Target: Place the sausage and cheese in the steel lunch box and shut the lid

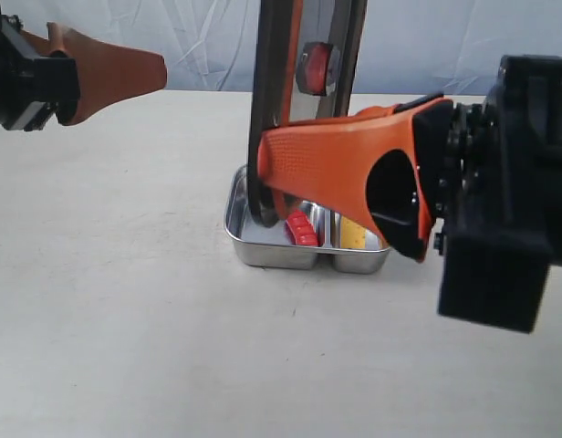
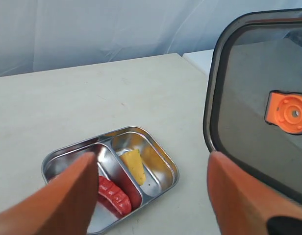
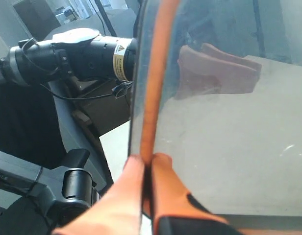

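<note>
**Lid (image 1: 281, 73) on edge over box (image 1: 263, 254)**

Your left gripper (image 1: 153, 68) hangs open, empty. The lid stands upright over the box — sausage (image 1: 301, 228) in its larger compartment, cheese (image 1: 352, 235) in the smaller. Your right gripper (image 1: 265, 164) clamps the lid's edge.

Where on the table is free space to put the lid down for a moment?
The table is bare in front of the steel lunch box and on its left, toward the left claw. It is crowded above the box, where the right claw holds the lid upright.
</note>
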You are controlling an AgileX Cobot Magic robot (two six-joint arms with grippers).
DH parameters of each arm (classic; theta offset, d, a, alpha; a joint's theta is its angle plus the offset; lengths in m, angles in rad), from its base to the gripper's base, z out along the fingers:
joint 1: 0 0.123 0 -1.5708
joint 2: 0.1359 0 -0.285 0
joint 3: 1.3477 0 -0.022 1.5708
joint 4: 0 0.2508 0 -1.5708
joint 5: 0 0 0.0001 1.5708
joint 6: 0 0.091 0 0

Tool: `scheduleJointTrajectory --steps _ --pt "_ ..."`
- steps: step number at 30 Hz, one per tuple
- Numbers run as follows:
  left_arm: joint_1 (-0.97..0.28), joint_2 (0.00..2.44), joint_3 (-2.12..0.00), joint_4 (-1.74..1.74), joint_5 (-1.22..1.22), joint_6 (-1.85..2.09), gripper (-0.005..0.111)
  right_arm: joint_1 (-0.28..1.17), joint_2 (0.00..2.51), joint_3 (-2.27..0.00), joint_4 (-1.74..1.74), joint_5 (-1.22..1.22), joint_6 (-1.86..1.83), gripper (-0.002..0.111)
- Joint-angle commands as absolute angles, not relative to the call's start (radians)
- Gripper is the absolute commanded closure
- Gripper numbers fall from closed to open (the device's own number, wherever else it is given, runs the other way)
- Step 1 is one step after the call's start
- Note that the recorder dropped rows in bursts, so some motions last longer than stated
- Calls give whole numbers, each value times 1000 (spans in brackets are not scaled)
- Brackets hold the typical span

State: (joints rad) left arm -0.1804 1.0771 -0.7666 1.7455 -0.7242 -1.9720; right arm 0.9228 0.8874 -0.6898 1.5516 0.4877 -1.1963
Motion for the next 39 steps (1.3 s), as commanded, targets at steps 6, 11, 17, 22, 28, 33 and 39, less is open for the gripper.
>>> scheduleJointTrajectory --steps 6,11,17,22,28,33,39 --pt "-178 1071 -764 1744 -727 -1978 46 919 859 -695 1247 446 -989 109" --pt "-178 1071 -764 1744 -729 -1978 46 934 805 -695 694 315 -378 109" --pt "-178 1071 -764 1744 -733 -1978 46 1056 792 -659 356 126 -53 109" --pt "-178 1071 -764 1744 -733 -1978 46 1118 799 -552 173 -128 190 109" --pt "-178 1071 -764 1744 -735 -1978 46 1118 806 -484 32 -302 343 109" --pt "-178 1071 -764 1744 -735 -1978 46 1118 806 -474 -237 -278 546 109" --pt "-178 1071 -764 1744 -737 -1978 46 1118 813 -474 -731 -311 930 109"
